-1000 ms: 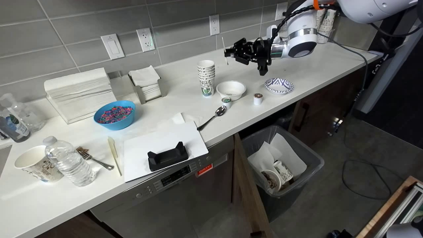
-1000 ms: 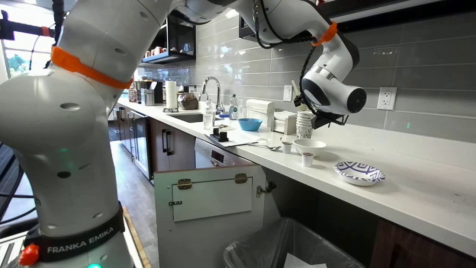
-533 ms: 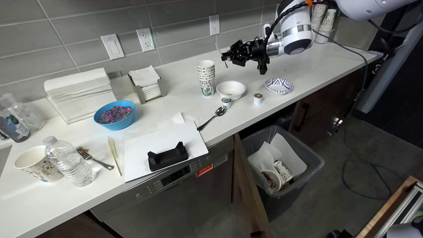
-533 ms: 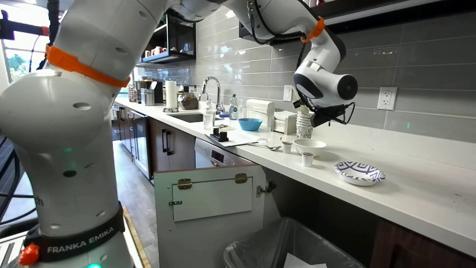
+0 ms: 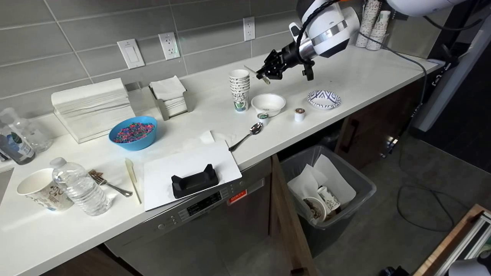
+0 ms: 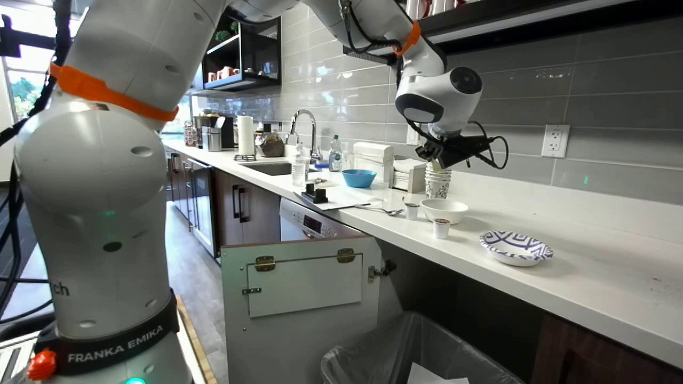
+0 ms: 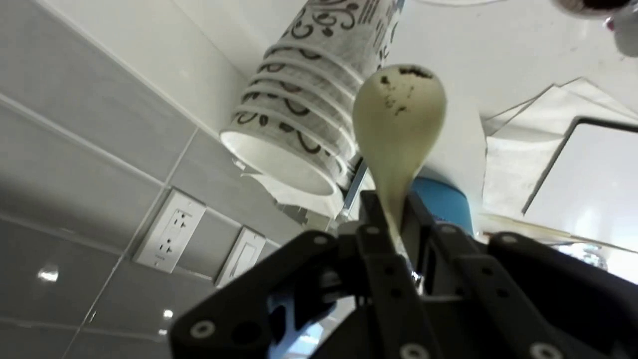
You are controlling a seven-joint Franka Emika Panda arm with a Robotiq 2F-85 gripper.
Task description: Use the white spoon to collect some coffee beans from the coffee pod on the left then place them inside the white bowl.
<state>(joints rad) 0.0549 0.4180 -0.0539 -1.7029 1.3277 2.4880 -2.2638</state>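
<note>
My gripper (image 5: 261, 75) is shut on the white spoon (image 5: 266, 80) and holds it tilted in the air behind the white bowl, beside the stacked cups. In the wrist view the fingers (image 7: 392, 203) pinch the spoon's neck, and its head (image 7: 398, 112) carries a few dark grains near the tip. The white bowl (image 5: 274, 112) stands on the counter, also in an exterior view (image 6: 445, 212). The left coffee pod (image 5: 263, 119) touches or nearly touches the bowl's front. A second pod (image 5: 299, 115) with a brown top stands to its right. The pods' contents are too small to tell.
Stacked patterned cups (image 5: 240, 96) stand close to the spoon. A metal spoon (image 5: 245, 138) lies by the left pod. A blue patterned bowl (image 5: 324, 100) is at the right, a blue bowl (image 5: 147, 142) with colourful contents at the left. The counter edge borders an open bin (image 5: 366, 191).
My gripper has tipped downward and the wrist has turned. The held spoon has gone from nearly upright to a slanted pose. The bowl and pods have not moved.
</note>
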